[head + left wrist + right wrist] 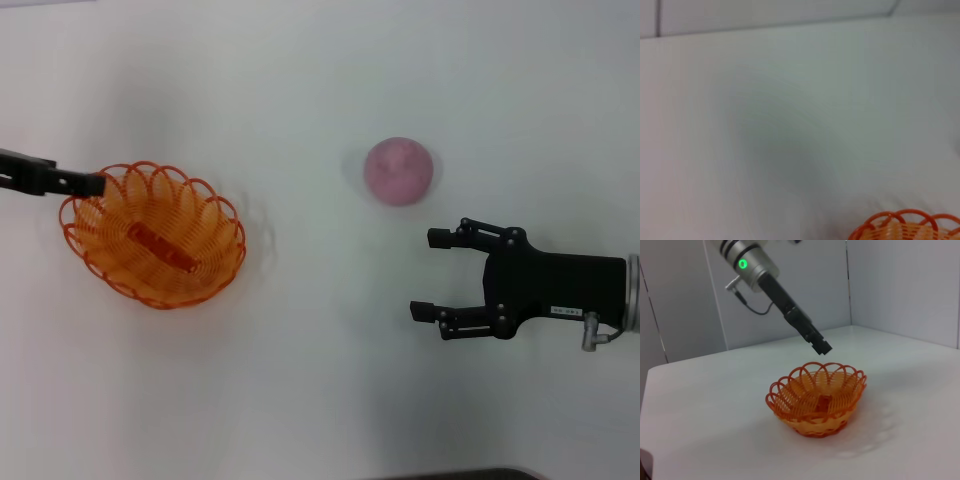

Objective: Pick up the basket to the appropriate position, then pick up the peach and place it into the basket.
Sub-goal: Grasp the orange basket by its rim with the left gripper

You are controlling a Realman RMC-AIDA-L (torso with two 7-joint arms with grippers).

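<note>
Two grippers work over a white table (320, 400). At far left, the left gripper (98, 184) hangs just above the scalloped rim of the orange basket (155, 235), which sits upright on the table; whether its fingers are parted or closed cannot be told. Well to the right lies the pink peach (398, 171), alone on the surface. Just beside it, the right gripper (428, 274) hovers with fingers spread wide, holding nothing.
</note>
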